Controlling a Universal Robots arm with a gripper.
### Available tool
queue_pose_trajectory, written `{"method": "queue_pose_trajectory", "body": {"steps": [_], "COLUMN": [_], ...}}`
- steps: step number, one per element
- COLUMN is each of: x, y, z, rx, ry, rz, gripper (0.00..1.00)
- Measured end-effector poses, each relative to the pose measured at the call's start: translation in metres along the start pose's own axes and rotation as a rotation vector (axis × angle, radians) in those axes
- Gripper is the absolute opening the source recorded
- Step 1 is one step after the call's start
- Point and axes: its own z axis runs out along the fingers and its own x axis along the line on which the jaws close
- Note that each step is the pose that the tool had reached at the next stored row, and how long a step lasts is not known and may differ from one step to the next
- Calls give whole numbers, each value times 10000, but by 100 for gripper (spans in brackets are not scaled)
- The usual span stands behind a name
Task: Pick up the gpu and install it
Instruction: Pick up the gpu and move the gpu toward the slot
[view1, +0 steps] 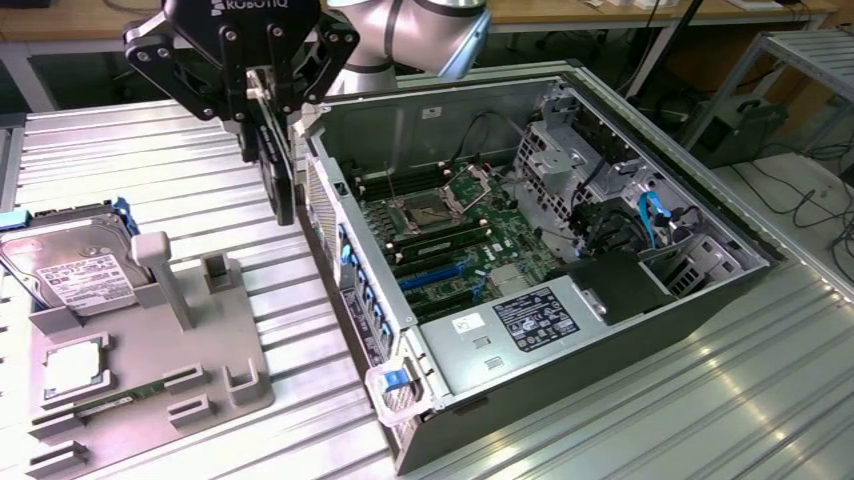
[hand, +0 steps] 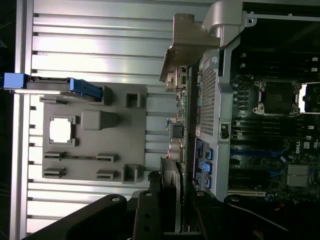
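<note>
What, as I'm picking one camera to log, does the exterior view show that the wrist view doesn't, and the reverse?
Exterior view: the arm, jaws shut on the hanging gpu, the drive's label, blue cables. Wrist view: the gpu's bracket end-on, beside the case wall. Both: fixture, CPU socket, case.

The table (view1: 147, 170) is ribbed bare metal, faintly shiny. The holder (view1: 214, 340) looks like matt grey plastic; the graphics card (view1: 283, 195) has a silvery metal bracket (hand: 185, 45).
</note>
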Motion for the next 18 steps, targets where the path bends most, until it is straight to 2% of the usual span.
{"method": "queue_pose_trajectory", "body": {"steps": [18], "x": [-210], "y": [-10], "z": [0], "rx": [0], "ry": [0], "rz": [0], "gripper": [27]}}
